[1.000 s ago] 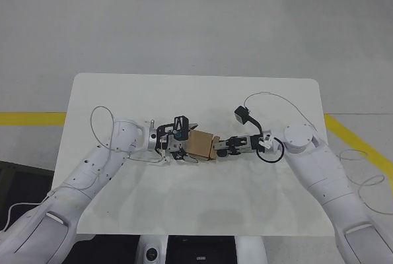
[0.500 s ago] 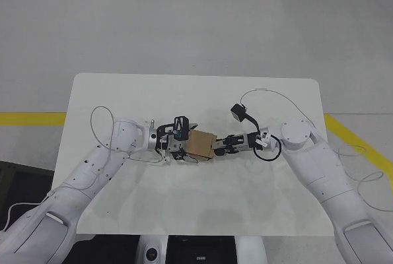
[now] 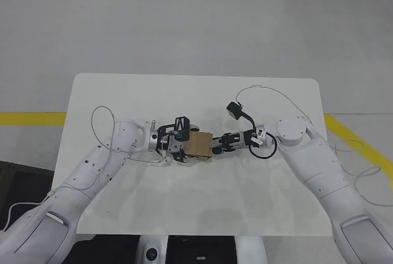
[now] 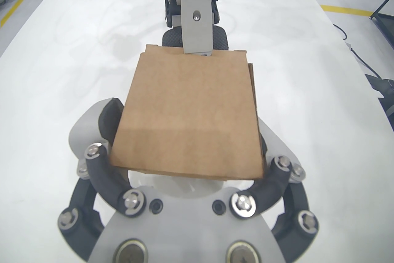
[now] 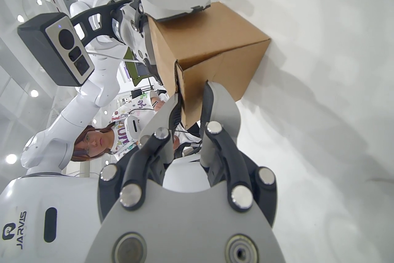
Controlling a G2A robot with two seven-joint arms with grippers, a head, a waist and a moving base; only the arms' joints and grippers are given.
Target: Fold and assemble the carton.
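A small brown carton [image 3: 199,144] sits near the middle of the white table [image 3: 196,198], held between both arms. My left gripper [image 3: 181,144] comes in from the left. In the left wrist view its black fingers [image 4: 107,119] flank the two sides of the carton [image 4: 190,116], and the left gripper [image 4: 184,125] is fully open. My right gripper [image 3: 214,146] meets the carton's opposite end. Its fingertips [image 5: 212,98] stand close together, pinching the edge of the carton [image 5: 209,39]. One silver finger [image 4: 197,24] lies over the far top edge.
A thin white cable [image 3: 100,122] loops over the table beside the left arm, and another [image 3: 275,98] arcs behind the right arm. Bare table surface [image 3: 196,99] lies in front of and behind the carton. Yellow floor tape [image 3: 24,119] runs past the table's sides.
My right gripper has pushed left into the carton's end. The carton now looks shorter from above and sits slightly further left. The left arm has hardly moved.
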